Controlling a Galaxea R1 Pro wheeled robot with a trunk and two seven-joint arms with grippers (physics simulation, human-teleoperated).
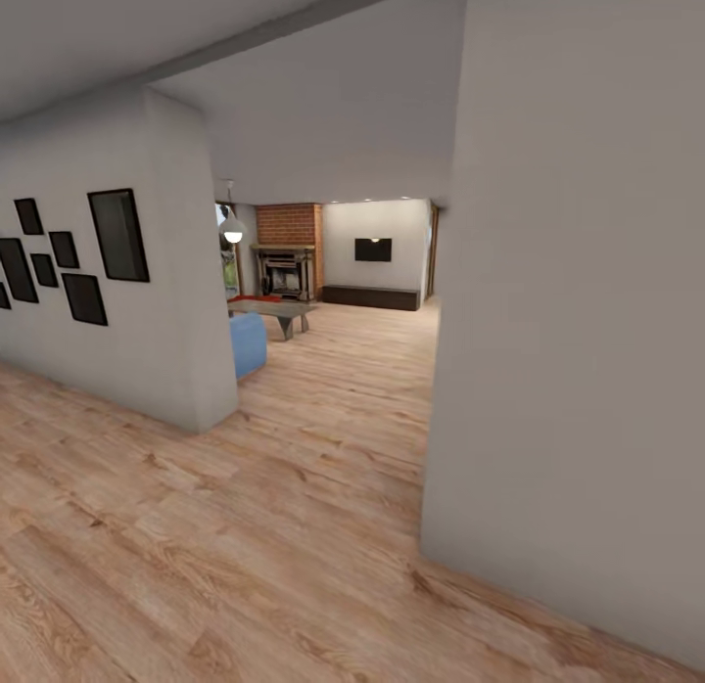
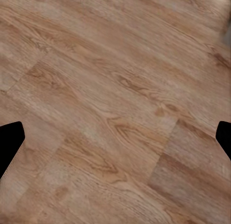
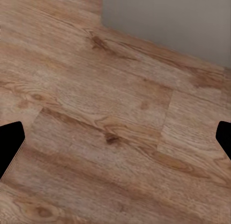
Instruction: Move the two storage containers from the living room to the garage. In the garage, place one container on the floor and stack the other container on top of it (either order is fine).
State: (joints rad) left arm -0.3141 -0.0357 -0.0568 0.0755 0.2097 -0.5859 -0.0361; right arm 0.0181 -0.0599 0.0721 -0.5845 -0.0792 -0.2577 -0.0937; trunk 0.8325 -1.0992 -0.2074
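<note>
Two big white walls frame the head view: a near wall (image 1: 578, 350) on the right and a partition wall (image 1: 137, 272) on the left, with light wood-plank flooring (image 1: 245, 526) running between them toward the living room (image 1: 333, 272) far ahead. The brick fireplace (image 1: 286, 262) at that room's far end serves as the landmark. Right of the fireplace, on the back wall, hangs a dark television (image 1: 373, 250) above a long low dark cabinet (image 1: 372, 297). In front of the fireplace stands a grey low table (image 1: 279, 313), and nearer the camera than that, against the partition's end, sits a blue cushion seat (image 1: 248, 343). A small patch of red (image 1: 257, 298) lies at the table's far side, just before the fireplace; it is too small to tell whether it is one of the storage containers. A pendant lamp (image 1: 232, 231) hangs left of the fireplace. Black picture frames (image 1: 69, 257) cluster on the partition wall, well nearer than the fireplace.

Each wrist view looks down on bare plank floor. The left gripper (image 2: 115, 142) has its dark fingertips (image 2: 10, 140) at opposite edges of the picture, spread wide, with nothing between them. The right gripper (image 3: 115, 142) is likewise spread wide and holds nothing, its fingertips (image 3: 10, 140) apart over planks near the foot of a grey wall (image 3: 168, 22).
</note>
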